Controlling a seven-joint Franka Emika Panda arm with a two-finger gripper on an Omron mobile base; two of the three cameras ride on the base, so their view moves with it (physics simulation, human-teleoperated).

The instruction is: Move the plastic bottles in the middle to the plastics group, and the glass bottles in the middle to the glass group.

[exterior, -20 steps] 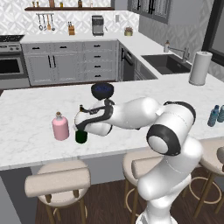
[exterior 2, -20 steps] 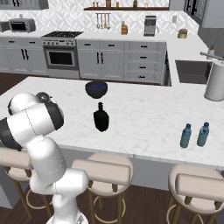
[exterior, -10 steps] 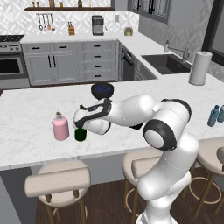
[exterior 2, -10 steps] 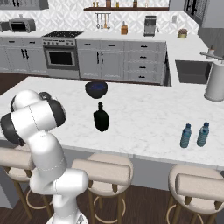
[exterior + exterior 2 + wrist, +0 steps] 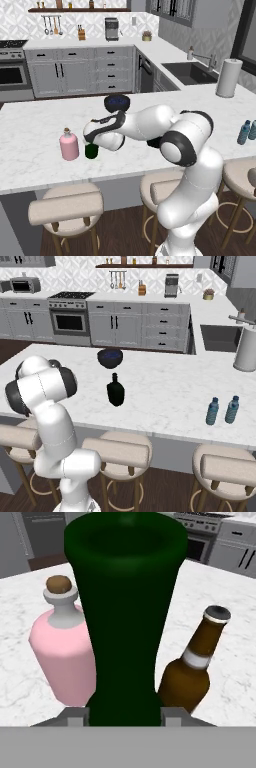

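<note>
On the white marble island (image 5: 30, 165), the dark-green wine bottle (image 5: 91, 150) is gripped in the narrowed gripper (image 5: 95, 141) and has stayed close to the pink bottle (image 5: 69, 145) over the last second. It is now held just beside the pink bottle and brown bottle (image 5: 192, 667), so release is judged near. The black bottle (image 5: 115, 391) is left mid-counter, the two blue bottles (image 5: 222, 411) together at the right.

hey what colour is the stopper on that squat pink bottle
The stopper on the pink bottle is brown, cork-like, above a pale grey neck. Best seen in the hand view.
</note>
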